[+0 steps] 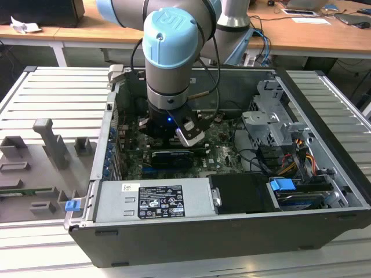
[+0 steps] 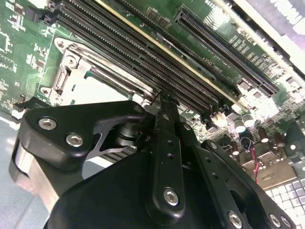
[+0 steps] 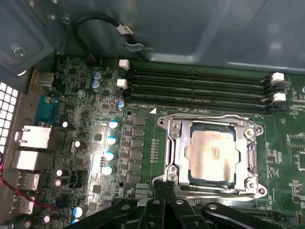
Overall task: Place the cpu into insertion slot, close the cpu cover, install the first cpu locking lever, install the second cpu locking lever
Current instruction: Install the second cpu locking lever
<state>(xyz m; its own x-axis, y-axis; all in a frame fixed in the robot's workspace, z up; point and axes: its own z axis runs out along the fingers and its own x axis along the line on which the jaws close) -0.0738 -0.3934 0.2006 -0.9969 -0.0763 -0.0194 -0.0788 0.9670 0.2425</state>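
Fingers (image 3: 164,202) pressed together point down beside the cpu cover (image 3: 213,153), lying flat over the cpu (image 3: 212,151).

Ribbed metal table (image 1: 52,92) – open computer case (image 1: 232,237), grey fixture blocks (image 1: 52,142) atop.

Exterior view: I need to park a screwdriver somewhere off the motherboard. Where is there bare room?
The ribbed metal table left of the computer case is bare toward its far edge; grey fixtures crowd its near part. Inside the case, arm, cables and drive cage leave little room.
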